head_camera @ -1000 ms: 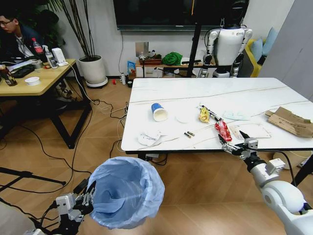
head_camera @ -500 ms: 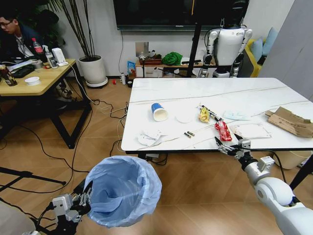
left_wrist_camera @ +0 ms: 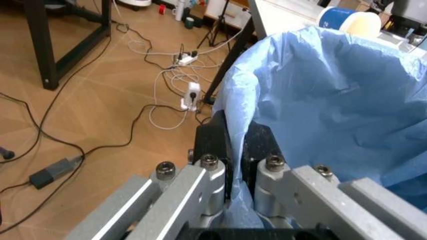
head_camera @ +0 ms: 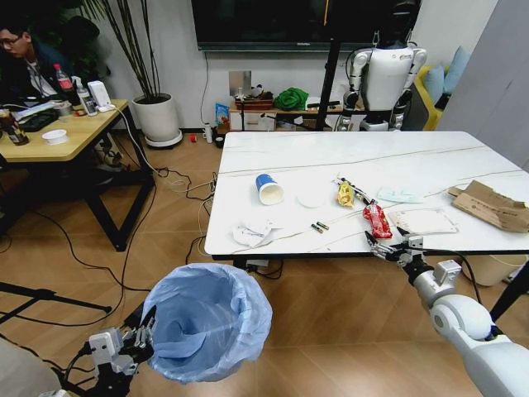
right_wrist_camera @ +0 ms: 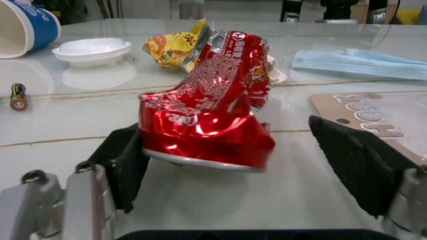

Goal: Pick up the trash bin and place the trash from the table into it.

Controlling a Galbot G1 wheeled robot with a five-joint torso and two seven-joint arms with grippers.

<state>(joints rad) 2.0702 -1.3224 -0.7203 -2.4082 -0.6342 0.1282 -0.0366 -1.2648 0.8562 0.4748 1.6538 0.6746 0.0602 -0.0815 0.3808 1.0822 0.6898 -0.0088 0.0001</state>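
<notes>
Low beside the counter's (head_camera: 273, 157) near-left corner, the left pincer (left_wrist_camera: 230, 150) clamps the blue-bagged bin's (head_camera: 211, 331) rim. At the near edge, the right pincer (right_wrist_camera: 247, 165) gapes wide around a crumpled red can (right_wrist_camera: 207, 105).

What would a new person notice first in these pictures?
Probably the bin with its crinkly blue bag, held off the floor at lower left by the left gripper, which is shut on its rim. Next, the red can near the table's front edge, lying between the open fingers of the right gripper.
</notes>
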